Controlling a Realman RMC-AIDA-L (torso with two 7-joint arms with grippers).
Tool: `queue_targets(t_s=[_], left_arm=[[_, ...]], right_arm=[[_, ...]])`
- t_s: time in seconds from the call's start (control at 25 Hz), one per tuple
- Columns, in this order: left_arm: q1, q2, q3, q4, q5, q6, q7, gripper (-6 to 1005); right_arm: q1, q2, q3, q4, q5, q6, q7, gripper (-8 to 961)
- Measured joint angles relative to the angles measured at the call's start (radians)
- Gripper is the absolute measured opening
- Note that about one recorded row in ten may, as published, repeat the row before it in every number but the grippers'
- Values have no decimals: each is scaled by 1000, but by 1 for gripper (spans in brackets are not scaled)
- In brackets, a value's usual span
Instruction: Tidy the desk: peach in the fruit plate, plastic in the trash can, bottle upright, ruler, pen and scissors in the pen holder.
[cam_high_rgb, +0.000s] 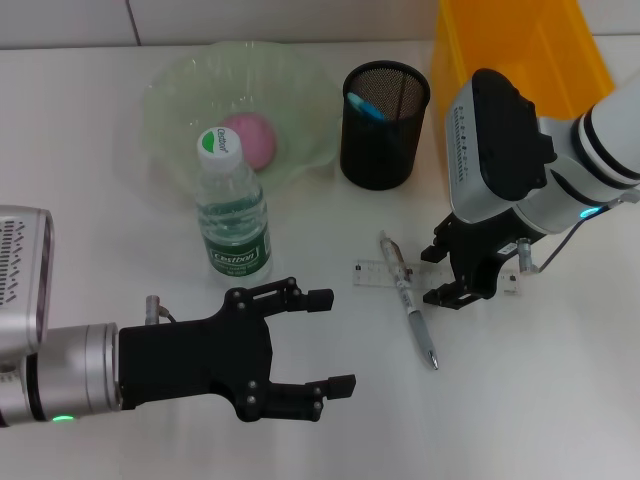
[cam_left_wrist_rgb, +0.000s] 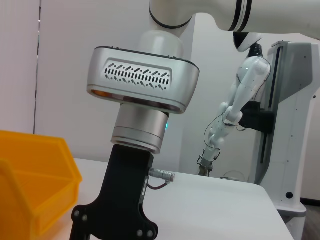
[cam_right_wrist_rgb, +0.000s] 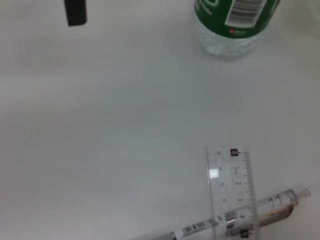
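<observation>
Head view: peach (cam_high_rgb: 252, 139) in fruit plate (cam_high_rgb: 175, 85), bottle (cam_high_rgb: 232, 212) upright & sth blue in pen holder (cam_high_rgb: 385, 125) — done; pen (cam_high_rgb: 408, 300) across ruler (cam_high_rgb: 372, 274) remain under right gripper (cam_high_rgb: 458, 272), jaws apart; left gripper (cam_high_rgb: 325, 341) open, idle.

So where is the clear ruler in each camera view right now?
Head view: ruler flat on the desk, crossing under the pen, and under the right gripper.
Left wrist view: not in it.
Right wrist view: ruler near the bottom edge.
Shared landmark: the pen lying across it.
</observation>
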Motion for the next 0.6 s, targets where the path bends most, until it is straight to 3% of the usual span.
queue_targets(t_s=[0.48, 0.6], left_arm=[[1, 0, 1, 0, 0, 0, 0, 873], [1, 0, 1, 0, 0, 0, 0, 873]], right_arm=[[19, 0, -1, 43, 1, 20, 4, 516], [22, 0, -2, 48, 1, 20, 6, 472]])
